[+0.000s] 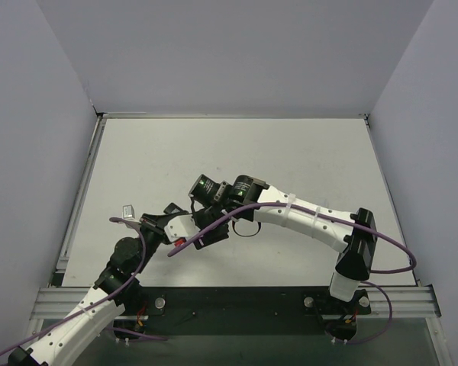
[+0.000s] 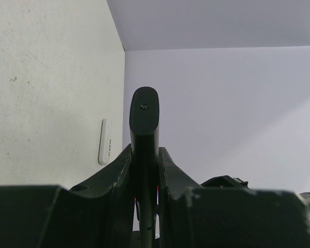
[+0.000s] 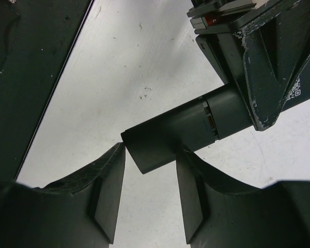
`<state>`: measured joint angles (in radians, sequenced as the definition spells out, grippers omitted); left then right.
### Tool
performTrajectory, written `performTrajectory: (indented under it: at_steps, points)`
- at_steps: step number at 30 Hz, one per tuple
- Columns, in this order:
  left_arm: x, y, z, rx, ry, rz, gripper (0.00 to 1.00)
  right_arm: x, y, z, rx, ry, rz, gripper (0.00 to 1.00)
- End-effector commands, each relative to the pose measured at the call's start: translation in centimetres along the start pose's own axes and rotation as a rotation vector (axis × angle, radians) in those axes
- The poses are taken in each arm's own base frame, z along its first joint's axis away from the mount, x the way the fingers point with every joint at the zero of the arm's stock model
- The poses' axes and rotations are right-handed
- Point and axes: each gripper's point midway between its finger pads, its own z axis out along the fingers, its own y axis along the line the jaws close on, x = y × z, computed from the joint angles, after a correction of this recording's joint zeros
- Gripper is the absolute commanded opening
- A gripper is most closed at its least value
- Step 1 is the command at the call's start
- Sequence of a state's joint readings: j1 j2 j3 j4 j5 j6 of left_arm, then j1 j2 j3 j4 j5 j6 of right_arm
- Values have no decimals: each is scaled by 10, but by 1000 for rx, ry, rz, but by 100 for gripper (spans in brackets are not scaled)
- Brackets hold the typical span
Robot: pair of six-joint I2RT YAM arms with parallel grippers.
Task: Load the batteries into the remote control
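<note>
The left claw [image 2: 144, 153] is pressed together on the remote [image 2: 143, 119], a slim black bar that stands straight out from between its fingers with its rounded end well past the tips. Across from it, the right claw [image 3: 151, 153] stands partly spread, one finger [image 3: 107, 196] on each side of the remote's free end; the bar fills nearly all the gap between them, and whether the pads truly touch it cannot be told. In the right wrist view the left claw's chipped black body sits up and to the right of the right claw, gripping the far part of the bar, so the two claws meet nose to nose over the table (from above, the right arm [image 1: 305, 217] and its purple cable cover most of the remote). Beyond the left claw's tips and off to one side, a small white slab [image 2: 105, 142] lies flat on the table, apart from the remote. Behind the left claw, near its wrist, lies a small grey piece [image 1: 127, 210]. The table [image 1: 290, 152] is a scuffed off-white sheet with metal rails along its edges, and plain pale lilac walls close it in on three sides.
</note>
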<state>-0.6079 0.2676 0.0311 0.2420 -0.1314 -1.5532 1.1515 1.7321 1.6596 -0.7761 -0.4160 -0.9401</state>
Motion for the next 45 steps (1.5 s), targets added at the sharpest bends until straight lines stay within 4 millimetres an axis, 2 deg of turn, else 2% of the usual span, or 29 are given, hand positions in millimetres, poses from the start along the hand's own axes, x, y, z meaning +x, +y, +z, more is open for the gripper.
performTrajectory:
  at_steps: [1,10,18,30,34,36,37,38,39,41,42,43,44,45]
  points:
    - [2,-48,-6,151,21,-61,0,12,6,11,-23,36,26,37]
    - [6,-66,-9,190,48,-107,0,15,6,18,25,29,16,34]
    - [11,-82,-11,225,80,-130,0,15,-10,33,122,5,15,34]
    - [24,-101,-14,272,146,-88,0,15,-18,49,98,-27,30,35]
    - [24,-100,-13,267,136,-30,0,10,-17,45,92,-47,39,37]
    - [23,-82,-8,211,117,62,0,6,-17,36,109,-63,47,40]
    - [20,-74,-6,188,98,98,0,6,-16,32,115,-64,56,45]
    - [18,-56,-2,140,87,176,0,4,-15,27,123,-71,78,47]
    - [17,-46,0,110,81,206,0,-1,-15,15,149,-89,87,50]
    - [16,-21,6,51,75,258,0,0,-15,3,179,-98,134,59]
    - [15,-9,8,24,76,271,0,-3,-16,-10,214,-119,190,62]
    - [18,6,11,-21,91,287,0,2,-22,-18,272,-104,241,68]
    - [18,6,15,-14,94,321,0,8,-23,-23,304,-96,293,70]
    - [21,4,18,-14,113,345,0,16,-27,-39,363,-107,406,72]
